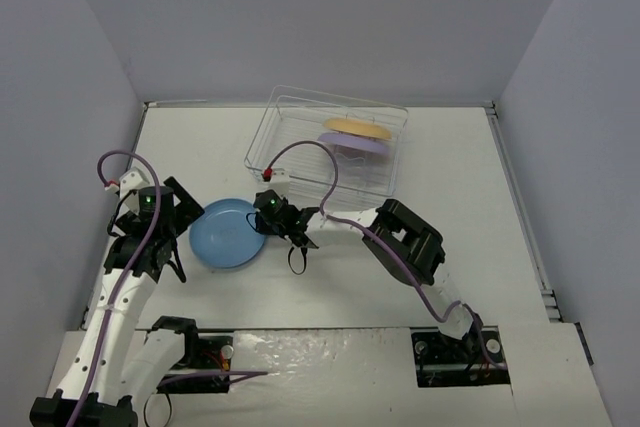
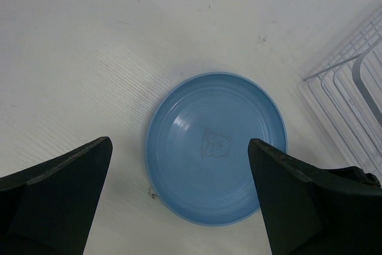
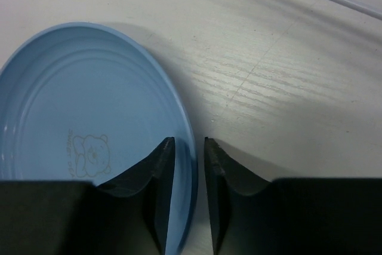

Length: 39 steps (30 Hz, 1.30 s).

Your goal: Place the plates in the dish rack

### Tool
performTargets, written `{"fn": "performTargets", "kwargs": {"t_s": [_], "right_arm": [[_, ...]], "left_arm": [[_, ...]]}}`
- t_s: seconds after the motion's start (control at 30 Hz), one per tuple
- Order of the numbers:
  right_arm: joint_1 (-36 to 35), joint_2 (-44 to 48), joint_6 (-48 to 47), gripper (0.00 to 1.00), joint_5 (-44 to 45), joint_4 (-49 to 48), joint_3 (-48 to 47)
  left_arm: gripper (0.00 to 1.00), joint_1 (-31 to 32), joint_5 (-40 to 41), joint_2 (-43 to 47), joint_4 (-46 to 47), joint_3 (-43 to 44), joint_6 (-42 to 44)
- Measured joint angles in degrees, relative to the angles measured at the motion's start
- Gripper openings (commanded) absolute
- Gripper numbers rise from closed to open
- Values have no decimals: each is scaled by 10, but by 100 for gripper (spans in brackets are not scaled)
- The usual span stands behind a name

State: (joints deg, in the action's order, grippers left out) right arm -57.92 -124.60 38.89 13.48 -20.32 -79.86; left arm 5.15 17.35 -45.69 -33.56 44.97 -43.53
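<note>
1. Light blue round shallow plate (image 1: pixel 228 234): lay flat on the white table (image 1: pixel 460 197), in front of the rack and between the two arms. A faint bear outline was printed at its centre.
2. Silvery thin-wire dish rack (image 1: pixel 265 132): stood at the far middle of the table, close to the light blue round shallow plate.
3. Yellow-orange round plate (image 1: pixel 357 127) and lavender purple round plate (image 1: pixel 352 146): both were in the rack's right half, the yellow-orange one behind the lavender one.
4. Right gripper (image 3: pixel 189 141): its fingers were closed to a narrow gap over the blue plate's right rim, one inside the rim and one outside, not yet pinching it.
5. Left gripper (image 2: pixel 179 143): it was spread wide and held nothing, with the blue plate showing between its fingers.
</note>
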Motion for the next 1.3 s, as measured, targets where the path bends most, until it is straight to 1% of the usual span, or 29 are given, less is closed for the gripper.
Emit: {"fn": "performTargets", "kwargs": {"t_s": [0.03, 0.13, 0.17, 0.3, 0.4, 0.47, 0.6, 0.77, 0.93, 1.07, 1.13, 1.23, 1.3], "right_arm": [[-1, 0, 1, 15, 0, 0, 1], [-2, 0, 1, 2, 1, -6, 8], [-3, 0, 1, 0, 1, -11, 10], [-4, 12, -5, 0, 1, -32, 26], [-8, 43, -50, 0, 10, -41, 55], [-13, 80, -101, 0, 24, -40, 73], [-24, 164, -218, 0, 48, -40, 85], [-32, 289, -391, 0, 75, -44, 89], [-33, 385, -608, 0, 127, -72, 81], [-25, 413, -840, 0, 130, -97, 76], [-13, 410, -929, 0, 108, -64, 62], [21, 396, -1026, 0, 69, 6, 29], [42, 395, -1072, 0, 54, 34, 27]], "left_arm": [[97, 0, 1, 0, 0, 0, 0], [97, 0, 6, 0, 0, -2, 0], [97, 0, 7, 0, 0, -3, 0], [97, 0, 8, 0, 0, -6, 0], [97, 0, 10, 1, 0, -6, 0], [97, 0, 10, 4, 0, -6, 0], [97, 0, 12, 21, 0, -6, 0], [97, 0, 32, 61, -2, -6, 5], [97, 0, 44, 95, 2, -6, 12], [97, 0, 51, 99, 12, -6, 22], [97, 0, 55, 94, 16, -7, 27], [97, 0, 56, 84, 22, -11, 31], [97, 0, 57, 79, 23, -14, 34]]}}
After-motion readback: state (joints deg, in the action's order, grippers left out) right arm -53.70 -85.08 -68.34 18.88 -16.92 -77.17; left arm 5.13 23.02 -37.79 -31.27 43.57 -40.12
